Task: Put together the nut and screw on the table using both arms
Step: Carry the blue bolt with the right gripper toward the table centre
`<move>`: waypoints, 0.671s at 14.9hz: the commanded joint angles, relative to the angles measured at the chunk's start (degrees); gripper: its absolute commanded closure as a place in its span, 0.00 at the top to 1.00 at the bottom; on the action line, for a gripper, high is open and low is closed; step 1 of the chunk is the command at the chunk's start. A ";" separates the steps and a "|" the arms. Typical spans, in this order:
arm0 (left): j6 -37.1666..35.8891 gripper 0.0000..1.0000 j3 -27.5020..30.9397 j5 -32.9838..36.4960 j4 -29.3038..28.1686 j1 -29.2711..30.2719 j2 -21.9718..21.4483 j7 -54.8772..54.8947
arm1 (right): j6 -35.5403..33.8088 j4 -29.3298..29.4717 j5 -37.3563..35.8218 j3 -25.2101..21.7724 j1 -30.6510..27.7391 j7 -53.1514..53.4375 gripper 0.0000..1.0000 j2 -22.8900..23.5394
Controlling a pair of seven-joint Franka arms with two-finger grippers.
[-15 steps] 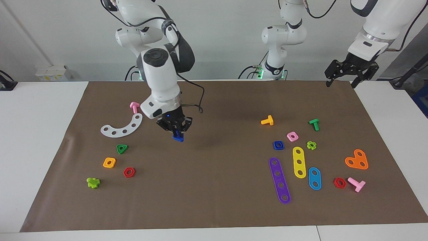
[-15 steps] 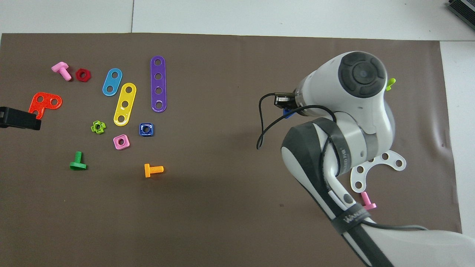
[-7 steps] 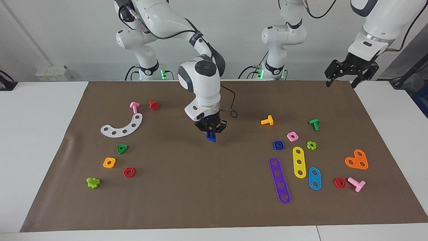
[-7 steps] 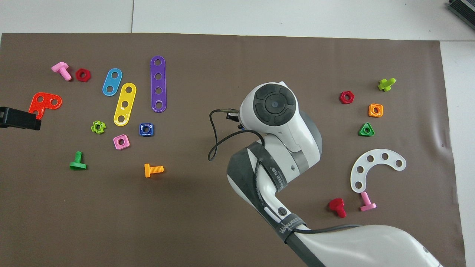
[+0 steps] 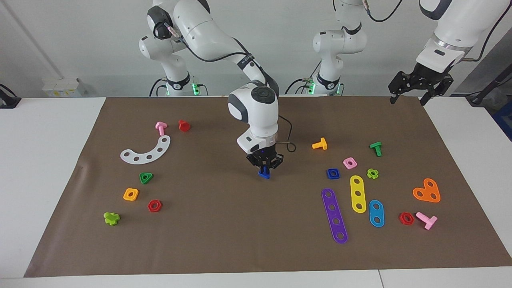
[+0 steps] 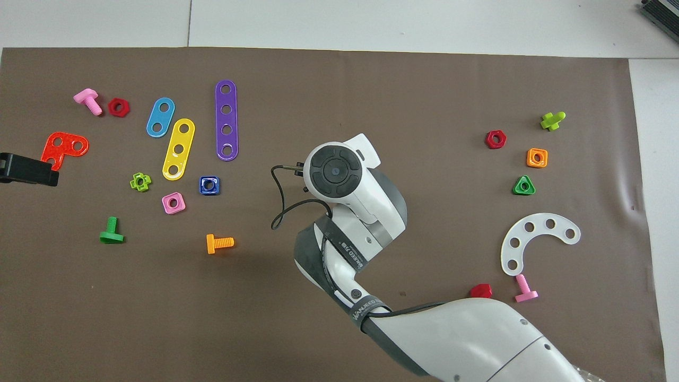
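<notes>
My right gripper (image 5: 264,172) is shut on the dark-blue screw (image 5: 263,175) and holds it low over the middle of the brown mat (image 5: 224,224). In the overhead view the white wrist (image 6: 335,172) hides this gripper and the screw. The dark-blue square nut (image 5: 333,173) lies flat on the mat toward the left arm's end, apart from the gripper; it also shows in the overhead view (image 6: 209,185). My left gripper (image 5: 412,96) is open and empty, raised over the mat's corner at its own end, and waits; its black edge shows in the overhead view (image 6: 26,170).
Around the nut lie a pink square nut (image 5: 350,163), an orange screw (image 5: 320,144), a light-green nut (image 5: 372,173) and purple (image 5: 334,215), yellow (image 5: 358,193) and blue (image 5: 376,213) strips. Toward the right arm's end lie a white curved plate (image 5: 146,151), a green triangular nut (image 5: 146,177) and an orange nut (image 5: 131,194).
My right arm has carried the screw from near the white curved plate to the middle of the mat, toward the nut, and a little lower. The left arm has not moved.
</notes>
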 commanded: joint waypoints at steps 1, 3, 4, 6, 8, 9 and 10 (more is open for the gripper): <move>-0.77 1.00 -0.54 -0.50 -0.26 0.98 -0.33 0.46 | 1.79 1.50 -1.33 -0.09 0.54 2.16 0.00 1.81; -0.77 1.00 -0.46 -0.50 -0.26 0.98 -0.42 0.46 | 2.49 0.62 -1.42 -0.09 0.02 2.16 0.00 1.81; -0.77 1.00 -0.46 -0.50 -0.26 0.98 -0.42 0.46 | 3.45 0.01 -1.42 -0.09 -0.16 2.07 0.00 1.81; -0.77 1.00 -0.46 -0.50 -0.26 0.98 -0.42 0.46 | 4.95 -0.96 -1.42 -0.09 0.19 2.24 0.00 2.07; -0.77 1.00 -0.46 -0.50 -0.26 0.98 -0.42 0.46 | 5.39 -0.79 -1.42 -0.18 0.11 2.16 0.09 2.34; -0.77 1.00 -0.46 -0.50 -0.26 0.98 -0.42 0.46 | 5.74 -0.87 -1.51 -0.18 -0.16 2.16 0.36 2.34; -0.77 1.00 -0.46 -0.50 -0.26 0.98 -0.42 0.46 | 5.66 -1.14 -1.77 -0.18 -0.16 2.16 0.72 2.25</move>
